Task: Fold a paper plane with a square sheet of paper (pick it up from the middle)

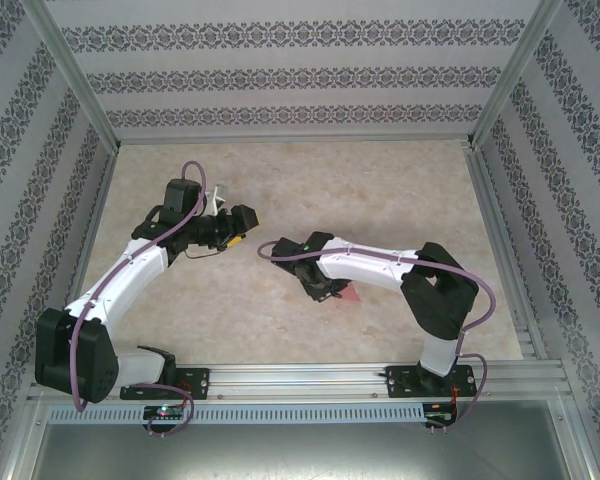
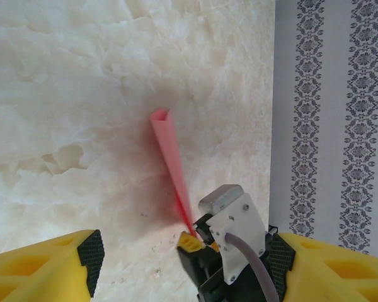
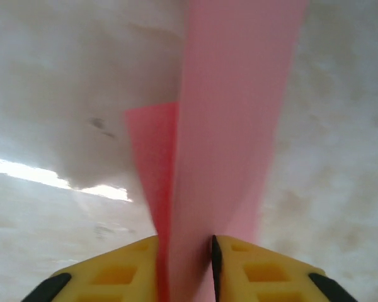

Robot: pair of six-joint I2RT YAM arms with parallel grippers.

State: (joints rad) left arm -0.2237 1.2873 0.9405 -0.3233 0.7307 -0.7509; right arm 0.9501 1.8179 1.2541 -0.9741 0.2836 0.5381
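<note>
The far half of the counter is bare, and a claw can pass there freely up to the patterned walls that close three sides. In the middle, the left claw and the right claw stand near each other with only a narrow gap between. The pink paper, loose in the opening right claw, sticks out away from the left claw. A metal rail bounds the near edge.
</note>
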